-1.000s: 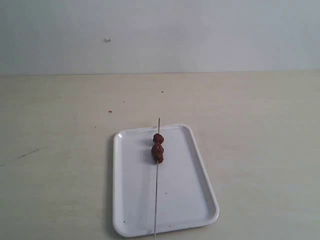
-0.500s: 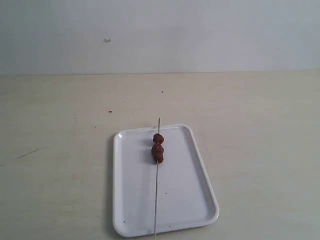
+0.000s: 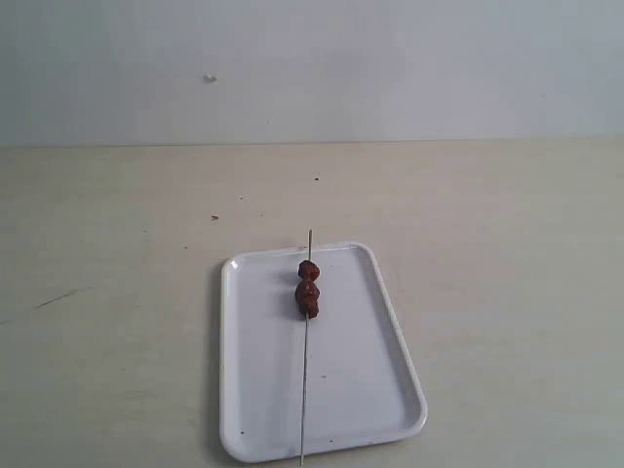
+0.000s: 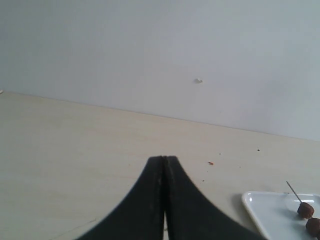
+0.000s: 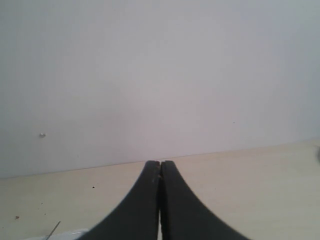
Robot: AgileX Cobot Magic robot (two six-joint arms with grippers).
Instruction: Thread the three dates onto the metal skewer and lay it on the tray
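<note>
Tray (image 3: 263, 390) flat on the table (image 3: 117, 292), toward the near edge of the exterior view. On it, lengthwise, the skewer (image 3: 304, 390) — far tip poking just past the far rim, near tip crossing the near rim. Dates (image 3: 308, 289) threaded on the far half, bunched and touching one another, resting on the tray floor. Left gripper (image 4: 164, 165) — jaws pressed together, holding nothing, over the table and well apart from the tray. Right gripper (image 5: 159, 167) likewise pressed together and empty, pointing toward the wall (image 5: 150, 75).
</note>
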